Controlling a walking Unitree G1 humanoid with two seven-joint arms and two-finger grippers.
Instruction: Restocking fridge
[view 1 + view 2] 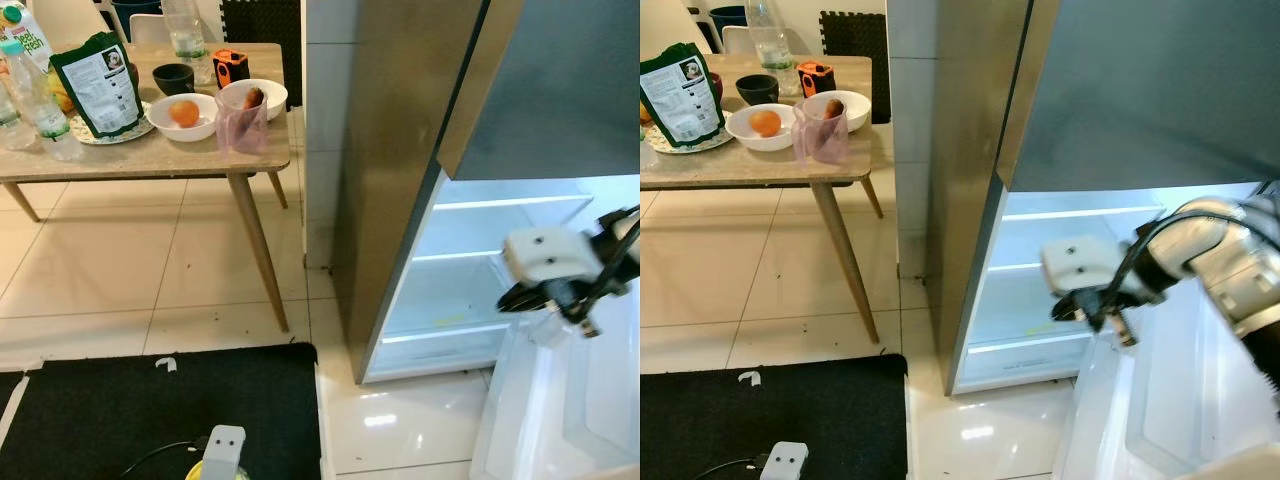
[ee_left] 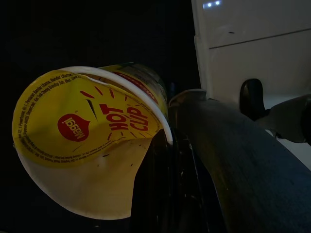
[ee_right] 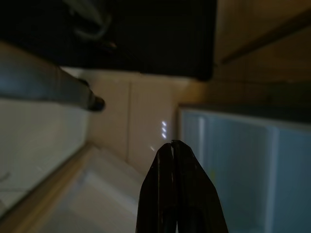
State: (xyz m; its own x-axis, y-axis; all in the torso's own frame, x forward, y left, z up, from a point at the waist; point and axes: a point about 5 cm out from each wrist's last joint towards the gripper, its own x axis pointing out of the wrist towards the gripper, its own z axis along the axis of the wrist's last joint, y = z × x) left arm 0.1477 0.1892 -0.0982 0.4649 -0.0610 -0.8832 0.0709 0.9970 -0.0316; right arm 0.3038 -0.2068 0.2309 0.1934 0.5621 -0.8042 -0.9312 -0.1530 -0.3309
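Fridge [image 1: 420,150] top cut by frame edge; open door [image 1: 1160,400] cropped at bottom; noodle cup [image 2: 87,141] body hidden behind lid.

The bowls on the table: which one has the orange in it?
The white bowl next to the green bag holds the orange. The other white bowl, nearer the table's end, is behind a clear pink jug with something brownish in it, and the small dark bowl sits behind them.

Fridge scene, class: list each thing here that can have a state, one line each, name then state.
fridge door: open, interior lit
fridge shelves: bare where visible
right tool: shut, holding nothing, by the open fridge
left tool: shut on the noodle cup
noodle cup: lid on, one edge peeled
white bowl: holds an orange
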